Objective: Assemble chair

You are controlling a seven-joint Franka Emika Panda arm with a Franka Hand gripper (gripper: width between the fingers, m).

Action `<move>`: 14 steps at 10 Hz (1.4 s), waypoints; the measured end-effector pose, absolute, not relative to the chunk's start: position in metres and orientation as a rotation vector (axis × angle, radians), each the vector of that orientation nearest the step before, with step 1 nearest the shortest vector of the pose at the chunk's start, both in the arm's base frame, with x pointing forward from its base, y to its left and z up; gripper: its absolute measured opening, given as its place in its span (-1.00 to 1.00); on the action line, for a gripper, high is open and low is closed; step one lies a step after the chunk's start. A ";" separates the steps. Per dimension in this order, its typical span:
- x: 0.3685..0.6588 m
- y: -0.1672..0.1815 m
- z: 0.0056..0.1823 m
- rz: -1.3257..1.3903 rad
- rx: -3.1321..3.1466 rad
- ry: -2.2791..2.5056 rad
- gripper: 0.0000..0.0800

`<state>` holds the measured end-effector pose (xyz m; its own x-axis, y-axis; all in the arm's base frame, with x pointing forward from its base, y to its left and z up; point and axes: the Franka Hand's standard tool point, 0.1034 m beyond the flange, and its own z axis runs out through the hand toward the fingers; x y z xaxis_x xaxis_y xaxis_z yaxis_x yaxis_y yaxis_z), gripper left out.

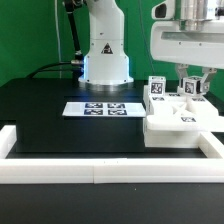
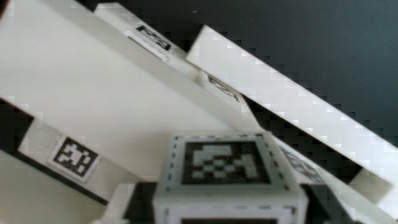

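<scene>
The white robot arm (image 1: pixel 104 45) reaches down at the exterior view's right, its two-finger claw (image 1: pixel 189 84) closed on a small white tagged cube (image 1: pixel 192 87).

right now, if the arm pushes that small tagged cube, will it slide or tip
The small cube looks like stiff white plastic, so it probably won't flex. Its flat faces suggest it slides rather than rolls. It is held in the gripper above the white assembly, also smooth, so it may skid easily if set down there.

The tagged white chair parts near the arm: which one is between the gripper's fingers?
The small cube whose tag faces the wrist camera. It sits inside the gripper, above the flat plate. The other tagged block, just left of the gripper in the exterior view, sits on the white assembly.
</scene>
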<state>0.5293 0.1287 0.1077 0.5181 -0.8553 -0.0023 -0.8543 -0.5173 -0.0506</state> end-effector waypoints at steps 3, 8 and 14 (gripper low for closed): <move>0.529 0.130 0.107 -0.016 -2.465 1.857 -0.32; 0.529 0.131 0.107 0.006 -2.182 2.170 -0.32; 0.530 0.130 0.108 0.050 -1.750 2.515 -0.32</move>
